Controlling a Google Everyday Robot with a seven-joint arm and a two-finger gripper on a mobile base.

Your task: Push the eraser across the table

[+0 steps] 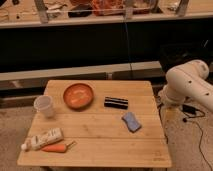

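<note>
Since the job is pushing the eraser (116, 103) across the table (105, 142), I am reading the top as a clock face with twelve at the far edge. At nine o'clock a pale cup (44, 106) is standing upright near the left edge. At seven o'clock a white tube (42, 139) is lying on its side, with a small carrot (56, 148) lying just beside it toward the near edge. At eleven o'clock an orange bowl (78, 95) is sitting. The eraser is lying just right of centre, toward one o'clock, its long side running left to right, near the bowl but apart from it. From the eraser, a blue-grey sponge (131, 121) is lying at five o'clock, near but not touching. At three o'clock, off the table's right edge, the white arm (187, 82) is hanging with its rounded joints showing. The gripper is sitting out of view, so I cannot tell how open it is or whether it is holding anything.

The approach is looking like the step in hand. The gripper should be coming in low and meeting the middle of a long side, since an off-centre touch is likely to be spinning the eraser. Aiming toward six or seven o'clock is offering the longest bare run, while nine o'clock is leading into the bowl and five o'clock into the sponge.
</note>
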